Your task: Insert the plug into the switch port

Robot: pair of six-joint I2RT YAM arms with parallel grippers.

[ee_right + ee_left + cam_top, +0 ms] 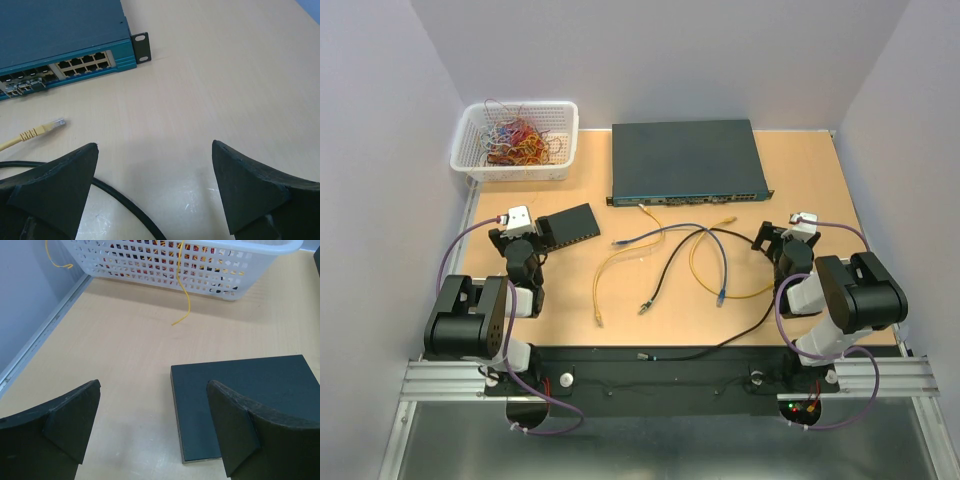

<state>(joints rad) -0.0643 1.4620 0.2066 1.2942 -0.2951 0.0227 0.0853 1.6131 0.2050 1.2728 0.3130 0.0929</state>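
Observation:
A small flat black box (570, 225) lies left of the table's middle; its row of sockets, the switch port, runs along the near long edge (577, 239). In the left wrist view only the box's top (245, 400) shows. My left gripper (522, 232) (154, 390) is open just left of the box, its right finger over the box's near corner. Several loose cables lie mid-table. A clear plug (59, 122) (728, 218) ends a yellow cable. My right gripper (782, 238) (154, 147) stands open over bare table, right of that plug, holding nothing.
A large dark grey-blue rack switch (685, 160) (60, 30) sits at the back. A white basket (515, 140) (190, 265) of coloured wires stands back left. A black cable (125, 205) (670, 270) runs under my right gripper. Yellow (605, 280) and blue (720, 270) cables lie between the arms.

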